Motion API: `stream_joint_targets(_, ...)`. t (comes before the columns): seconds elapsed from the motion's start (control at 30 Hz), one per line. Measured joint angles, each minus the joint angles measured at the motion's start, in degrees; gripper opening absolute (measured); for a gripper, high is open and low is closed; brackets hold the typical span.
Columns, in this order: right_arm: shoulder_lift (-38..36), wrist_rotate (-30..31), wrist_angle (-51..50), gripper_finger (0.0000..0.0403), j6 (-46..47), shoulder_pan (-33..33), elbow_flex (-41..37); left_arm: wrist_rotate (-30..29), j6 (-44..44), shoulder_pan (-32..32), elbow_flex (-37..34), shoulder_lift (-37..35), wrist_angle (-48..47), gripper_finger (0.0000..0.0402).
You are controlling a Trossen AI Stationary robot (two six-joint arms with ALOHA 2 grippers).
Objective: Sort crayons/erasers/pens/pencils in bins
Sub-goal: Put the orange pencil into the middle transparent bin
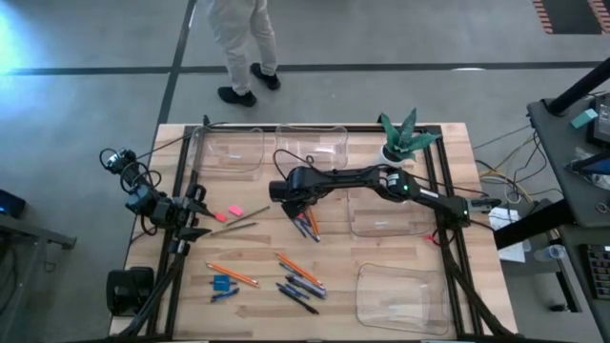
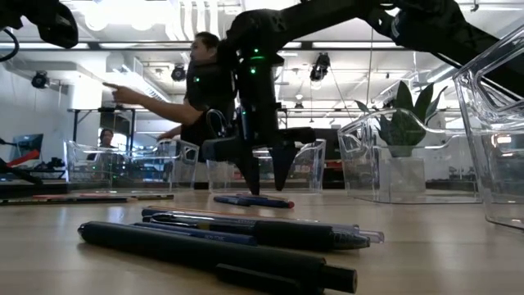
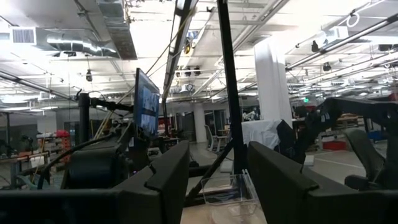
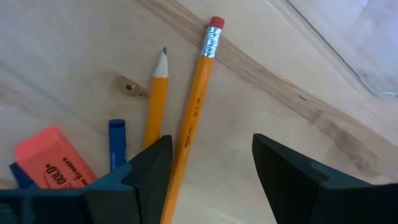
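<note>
The right tool [image 1: 301, 208], fingers apart and empty, is hanging just over a small heap at the middle of the table [image 1: 457, 162]: orange pencils [image 4: 193, 118], blue pens [image 4: 116, 143] and a pink eraser [image 4: 46, 158]. Judging by this, a pick is starting; next it should straddle one pencil and close. Farther left, the left tool [image 1: 195, 217] is waiting, fingers apart. Beyond, the clear bins [image 1: 229, 151] are looking empty.

Bright overhead ceiling lights [image 3: 56, 15] cause glare; near dark pens [image 2: 221, 254] blur; soft shadows on the wooden counter [image 1: 381, 257].
</note>
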Motion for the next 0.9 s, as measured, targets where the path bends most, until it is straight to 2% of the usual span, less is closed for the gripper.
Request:
stream_joint_targets(0.23,1.4,-0.24,0.53,0.0212,-0.2,0.07,0.19,-0.01,0.01,-0.01,-0.01,0.0,0.01,0.0153)
stream_joint_targets(0.37,2.09,-1.39,1.16,0.0195,-1.16,0.02,0.15,0.01,0.01,0.0,0.01,0.0,0.0,0.0153)
stream_joint_targets(0.9,2.23,-2.93,2.14,0.004,-5.78,-0.57,0.59,-0.01,0.01,-0.02,0.01,0.0,0.02,0.0153)
